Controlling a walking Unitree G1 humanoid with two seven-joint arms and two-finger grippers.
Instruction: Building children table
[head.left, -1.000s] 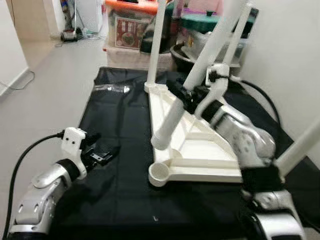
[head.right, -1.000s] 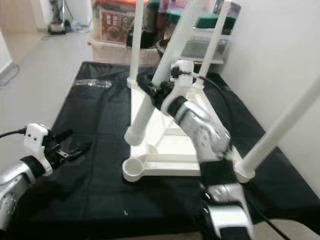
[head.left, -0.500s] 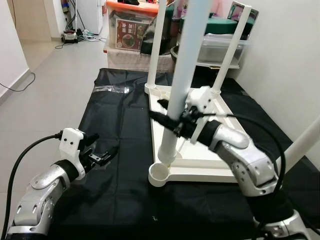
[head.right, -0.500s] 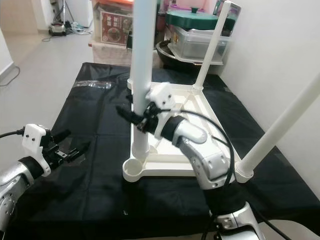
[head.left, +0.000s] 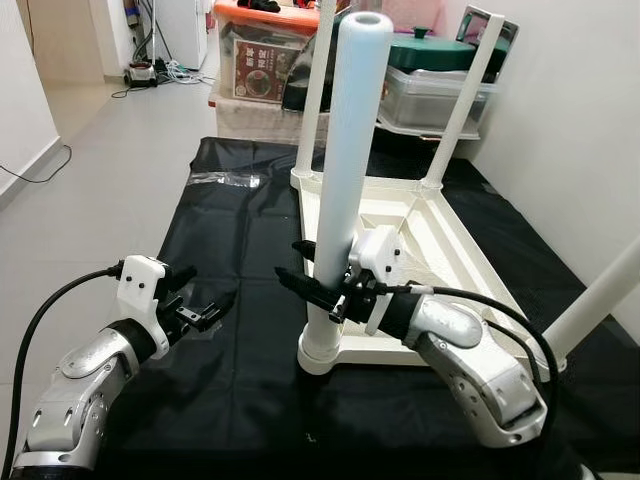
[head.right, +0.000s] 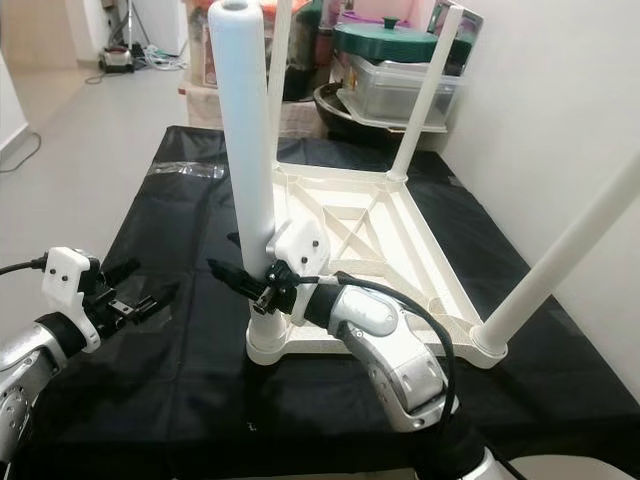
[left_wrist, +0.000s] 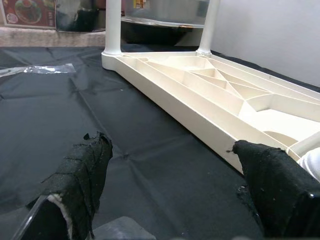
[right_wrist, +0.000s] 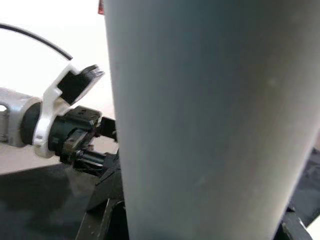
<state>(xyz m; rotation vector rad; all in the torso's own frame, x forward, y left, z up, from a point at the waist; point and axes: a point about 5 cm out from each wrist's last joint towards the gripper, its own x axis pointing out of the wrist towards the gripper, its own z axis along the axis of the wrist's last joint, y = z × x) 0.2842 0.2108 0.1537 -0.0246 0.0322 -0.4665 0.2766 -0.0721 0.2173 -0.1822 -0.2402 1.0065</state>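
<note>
— Where's the table leg the right gripper (head.left: 312, 290) is working on?

— Clamped between its two black fingers. The white tubular leg (head.left: 341, 170) stands upright, its foot seated in the round corner socket (head.left: 322, 352) of the upturned cream tabletop (head.left: 420, 250) — the socket sits just below the gripper, the leg's open end well above it.

— And the rest of the table?

— Beyond the gripper, two more white legs (head.left: 458, 105) already stand in the far corner sockets, and a fourth leg (head.right: 560, 262) rises from the near corner off to its right. The tabletop lies underside up on a black sheet (head.left: 240, 250) spread over a table.

— The left gripper (head.left: 208, 306)?

— Its fingers are spread apart, holding nothing. It hovers low over the black sheet, well left of the right gripper. From its wrist camera the tabletop's ribbed underside lies ahead, and a clear plastic bag (left_wrist: 37, 69) lies on the sheet farther on.

— Anything behind?

— Storage boxes and a green-lidded pot (head.left: 435, 50) past the sheet's far edge.
</note>
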